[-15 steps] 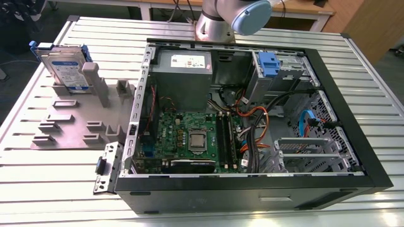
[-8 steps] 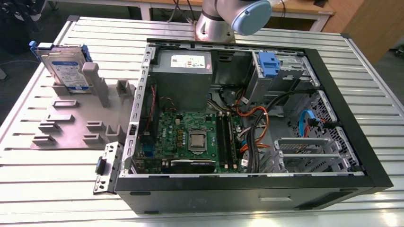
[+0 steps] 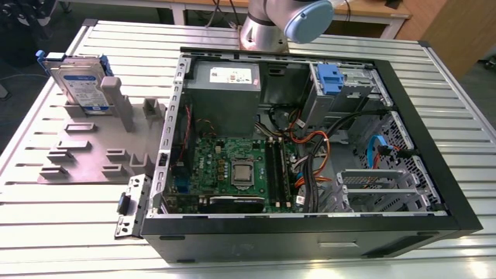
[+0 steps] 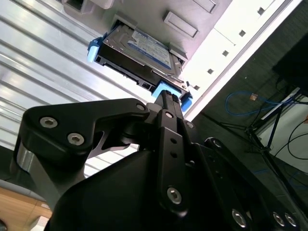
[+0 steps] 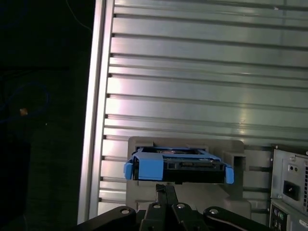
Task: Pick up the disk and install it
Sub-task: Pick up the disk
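Note:
The disk (image 3: 78, 81) stands on edge in a slot of the grey holder (image 3: 93, 145) at the exterior view's left, beside the open computer case. It is silver-grey with a white-and-blue label and a blue bracket around it. Both wrist views look at the disk (image 4: 139, 48) (image 5: 178, 166) past the black fingers. My gripper (image 4: 166, 97) (image 5: 166, 188) is apart from the disk, with its fingertips drawn together and nothing between them.
The open black computer case (image 3: 434, 145) holds a motherboard (image 3: 240, 168), cables, a power supply (image 3: 225, 87) and a grey drive cage with a blue handle (image 3: 329, 78). The arm's lower part (image 3: 287, 23) rises behind the case. All rests on a ribbed metal table (image 3: 46, 232).

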